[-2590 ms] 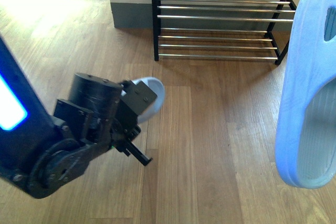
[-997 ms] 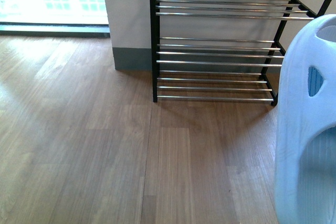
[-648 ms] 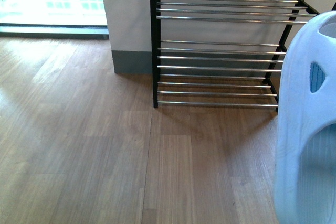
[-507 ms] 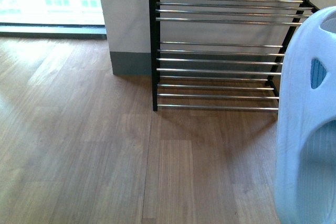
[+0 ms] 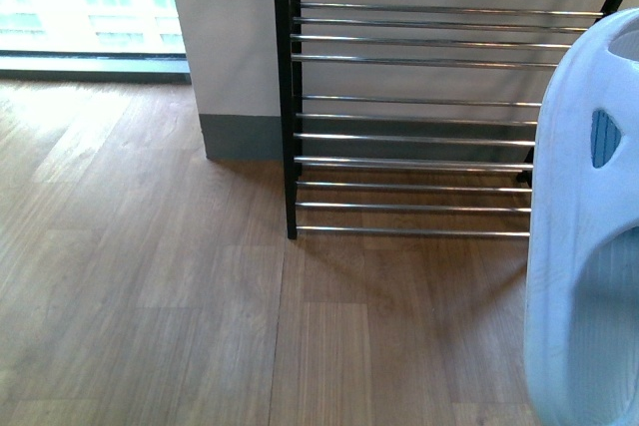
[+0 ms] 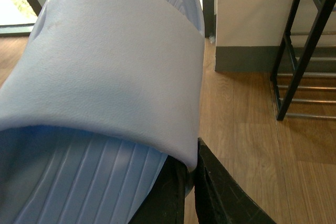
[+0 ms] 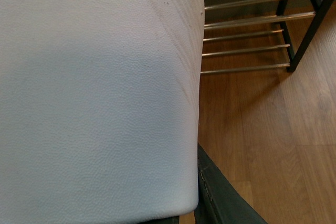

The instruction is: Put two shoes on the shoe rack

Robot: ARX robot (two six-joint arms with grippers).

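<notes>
1. Front view: shoe rack (image 5: 414, 137) stands on wood floor (image 5: 150, 276); a pale blue slide (image 5: 584, 246) hangs raised at right, short of it.
2. Right gripper (image 7: 194, 203) pinches that slide's strap edge.
3. Left gripper (image 6: 190, 177) clamps a second slide (image 6: 105, 66) by its strap, short of the rack.

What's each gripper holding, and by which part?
Left gripper pinches a pale blue sandal by its side edge under the strap. Right gripper holds the other sandal, apparently at the same edge; hold mostly hidden.
</notes>
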